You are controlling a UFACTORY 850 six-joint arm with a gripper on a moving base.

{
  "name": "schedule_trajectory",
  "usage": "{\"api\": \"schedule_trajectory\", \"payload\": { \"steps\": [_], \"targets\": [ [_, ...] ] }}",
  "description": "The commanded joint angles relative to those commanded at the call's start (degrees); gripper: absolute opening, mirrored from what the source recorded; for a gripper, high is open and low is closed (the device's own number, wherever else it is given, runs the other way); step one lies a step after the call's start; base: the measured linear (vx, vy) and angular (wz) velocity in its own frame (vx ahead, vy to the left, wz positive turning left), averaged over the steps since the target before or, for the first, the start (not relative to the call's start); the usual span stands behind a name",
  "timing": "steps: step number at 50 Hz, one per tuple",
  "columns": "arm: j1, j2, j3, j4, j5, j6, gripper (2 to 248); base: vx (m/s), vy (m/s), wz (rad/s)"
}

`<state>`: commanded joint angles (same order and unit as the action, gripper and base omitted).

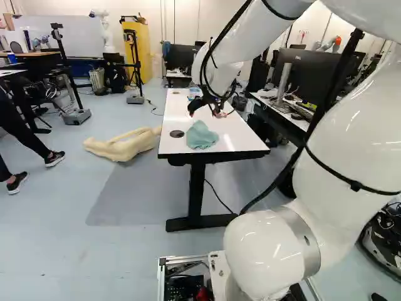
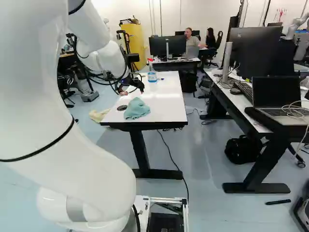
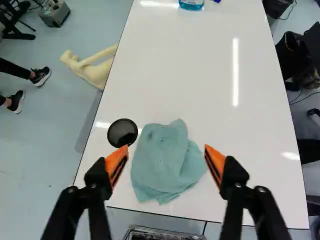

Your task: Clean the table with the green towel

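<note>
Jaws (spread wide), green towel [image 3: 165, 162] ahead.

White desk [image 3: 215, 75], glossy, streaked with reflected light | rumpled green towel [image 3: 165, 160] on it, seen between black fingers [image 3: 216, 161] spread wide, orange-padded | round black disc [image 3: 122, 133] just beside towel | container of blue liquid [image 3: 191, 4] farther along | cream-coloured object [image 3: 97, 72] on floor [image 3: 40, 150]
</note>
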<state>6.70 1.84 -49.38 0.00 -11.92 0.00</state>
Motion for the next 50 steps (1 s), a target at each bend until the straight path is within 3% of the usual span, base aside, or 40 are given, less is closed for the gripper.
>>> {"api": "schedule_trajectory", "payload": {
  "steps": [3,4,9,32,50],
  "targets": [
    [0.0,0.0,0.0,0.0,0.0,0.0,199,0.000,0.000,0.000],
    [0.0,0.0,0.0,0.0,0.0,0.0,238,0.000,0.000,0.000],
    [0.0,0.0,0.0,0.0,0.0,0.0,247,0.000,0.000,0.000],
    [-0.1,0.0,0.0,0.0,0.0,0.0,247,0.000,0.000,0.000],
    [-2.3,0.3,0.3,0.0,0.0,0.0,247,0.000,0.000,0.000]
  ]
}}
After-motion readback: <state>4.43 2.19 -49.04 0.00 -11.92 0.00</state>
